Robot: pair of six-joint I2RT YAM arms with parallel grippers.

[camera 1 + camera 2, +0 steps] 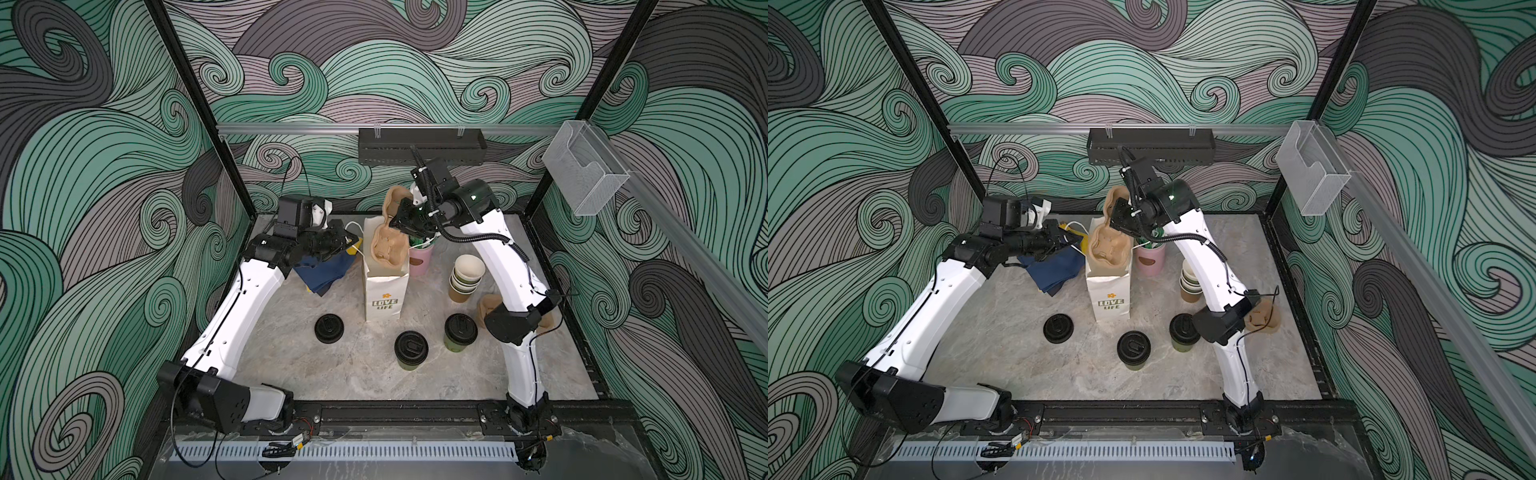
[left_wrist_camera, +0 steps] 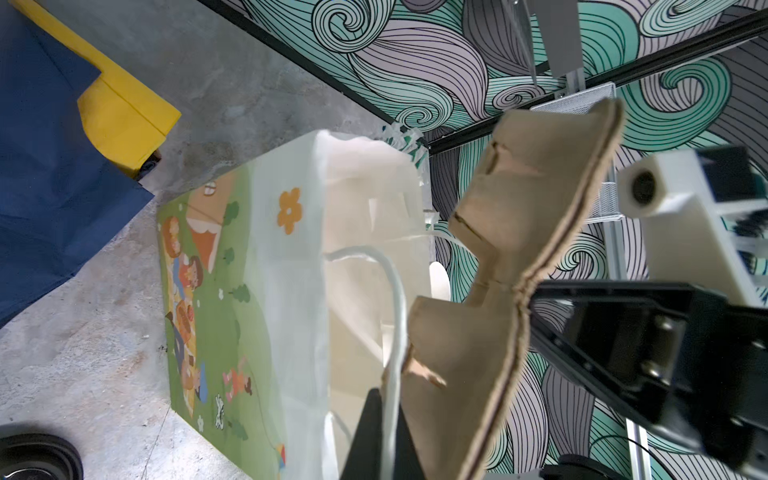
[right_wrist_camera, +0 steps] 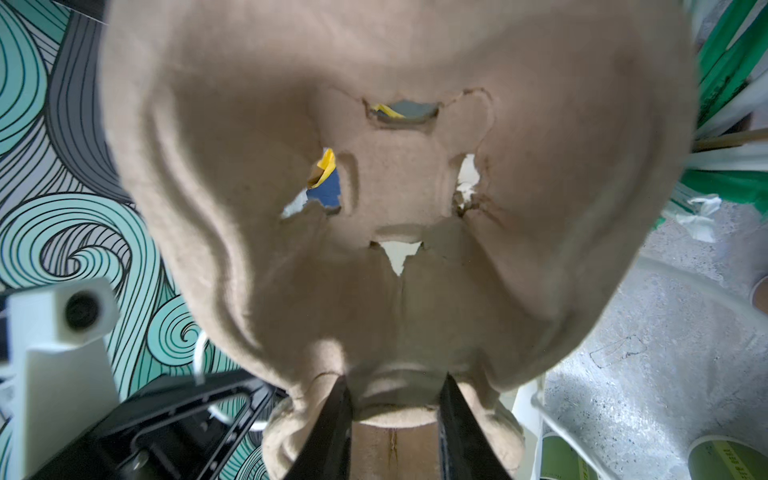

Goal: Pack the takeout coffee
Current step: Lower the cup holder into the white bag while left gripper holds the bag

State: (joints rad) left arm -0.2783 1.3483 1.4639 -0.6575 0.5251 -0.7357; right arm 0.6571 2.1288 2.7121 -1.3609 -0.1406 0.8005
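Two takeout coffee cups, olive green with black sip lids, stand upright at the front of the table, apart from both grippers. A white paper bag printed LOVE LIFE stands open in the middle. My left gripper is shut on the bag's white cord handle at its left rim. My right gripper is shut on the edge of a brown pulp cup carrier. The carrier hangs upright with its lower half inside the bag's mouth.
A loose black lid lies left of the bag. A stack of lidless cups and a pink cup with straws stand to the right. A blue and yellow bag lies under my left arm. Another pulp carrier lies behind my right arm.
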